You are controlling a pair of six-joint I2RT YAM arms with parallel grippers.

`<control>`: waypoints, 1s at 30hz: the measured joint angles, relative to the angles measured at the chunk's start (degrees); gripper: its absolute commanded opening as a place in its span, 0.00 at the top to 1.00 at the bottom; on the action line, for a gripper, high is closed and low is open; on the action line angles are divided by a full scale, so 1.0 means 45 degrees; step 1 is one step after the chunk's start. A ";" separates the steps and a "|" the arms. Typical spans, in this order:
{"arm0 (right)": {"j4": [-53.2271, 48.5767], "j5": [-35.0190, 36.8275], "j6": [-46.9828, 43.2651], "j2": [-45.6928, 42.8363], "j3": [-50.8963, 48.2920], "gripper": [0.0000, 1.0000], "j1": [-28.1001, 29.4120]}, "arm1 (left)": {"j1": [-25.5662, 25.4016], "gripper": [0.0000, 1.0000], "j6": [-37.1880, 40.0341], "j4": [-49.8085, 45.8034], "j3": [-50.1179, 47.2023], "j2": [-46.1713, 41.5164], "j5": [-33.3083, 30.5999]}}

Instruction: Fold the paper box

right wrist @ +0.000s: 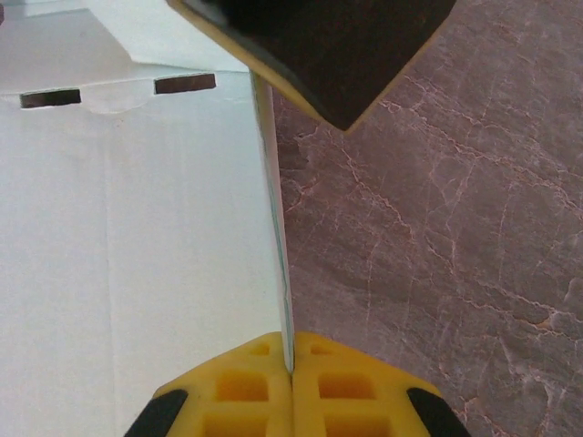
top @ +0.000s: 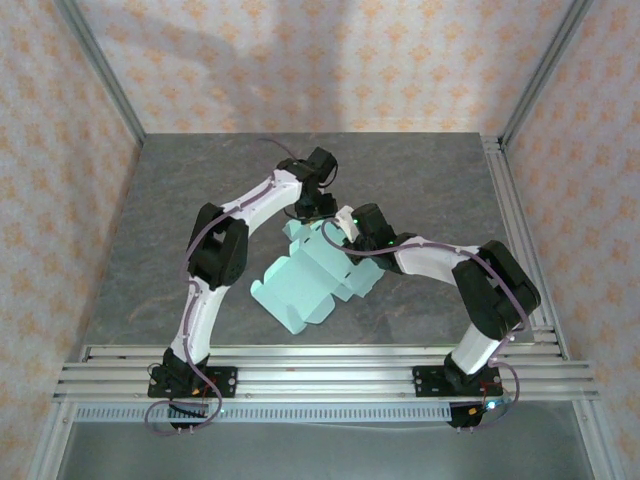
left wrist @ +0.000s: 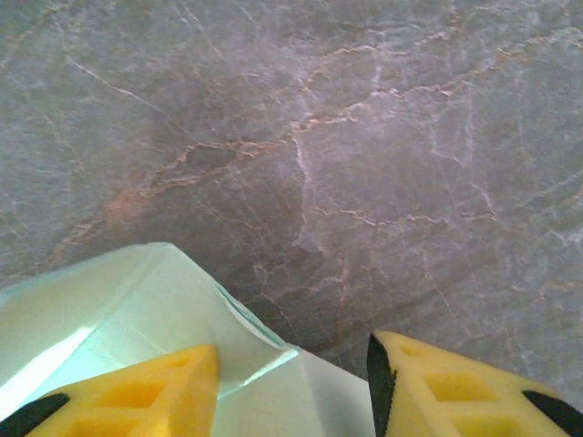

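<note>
I pinch an edge of the box with the right gripper to anchor it, while the left gripper, spread, straddles a flap, likely to fold it.

The paper box sprawls half-unfolded across the middle of the table, and the left gripper and right gripper crowd its far end. Bare marble lies free beyond them and to either side, though the rail along the right edge seems to narrow that flank.
</note>
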 measured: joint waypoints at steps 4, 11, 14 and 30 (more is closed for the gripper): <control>0.0015 0.0044 0.0000 0.0039 0.0015 1.00 -0.0015 | -0.0005 0.59 -0.0398 0.0350 -0.0058 -0.0044 0.0525; 0.0024 0.0180 0.0044 0.0039 0.0015 1.00 -0.0015 | -0.0005 0.77 -0.0860 0.0588 -0.0053 -0.0044 0.0996; 0.0024 0.0209 0.0044 0.0039 0.0015 1.00 -0.0015 | -0.0005 0.79 -0.1069 0.0651 -0.0053 -0.0044 0.1069; 0.0024 0.0311 0.0121 0.0039 0.0015 1.00 -0.0049 | -0.0029 0.48 -0.1156 0.0661 -0.0053 -0.0131 0.1103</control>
